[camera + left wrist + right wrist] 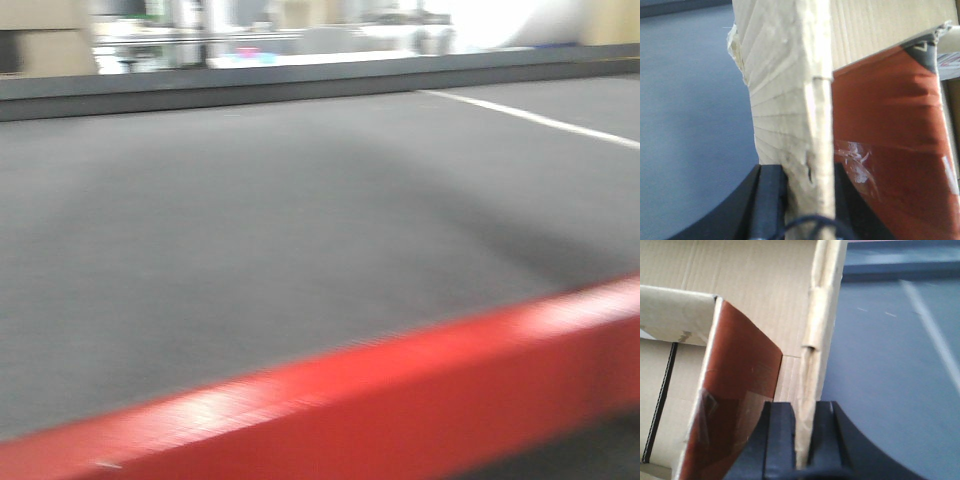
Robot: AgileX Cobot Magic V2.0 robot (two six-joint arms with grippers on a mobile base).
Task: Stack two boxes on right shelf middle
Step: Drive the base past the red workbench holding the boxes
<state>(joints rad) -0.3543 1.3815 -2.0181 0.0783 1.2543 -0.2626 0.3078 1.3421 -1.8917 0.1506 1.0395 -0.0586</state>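
Because the cardboard box (785, 75) is corrugated, open and holds a smaller open box, treat it as loaded and easily deformed: the walls will likely flex, and the frayed edge may tear under a hard pinch.

Left gripper (807, 200): clenched on the box's left wall, with black fingers (771, 200) on either side of the wall's thin edge. Just right of that wall, a red-brown panel (885, 125) with a patch of wrinkled clear tape lies inside the box.

Right gripper (803, 435): likewise clamped, on the opposite wall, with the box interior to its left.

Judged from the two holds, the long axis runs across the robot from one gripper to the other, and the open side faces the grippers; exact tilt cannot be told. These two end walls are the suitable holds.

The box sits between the arms above a grey table top (300, 250) with a red front edge (400, 400). Whether it rests or hangs cannot be told. No shelf is visible.
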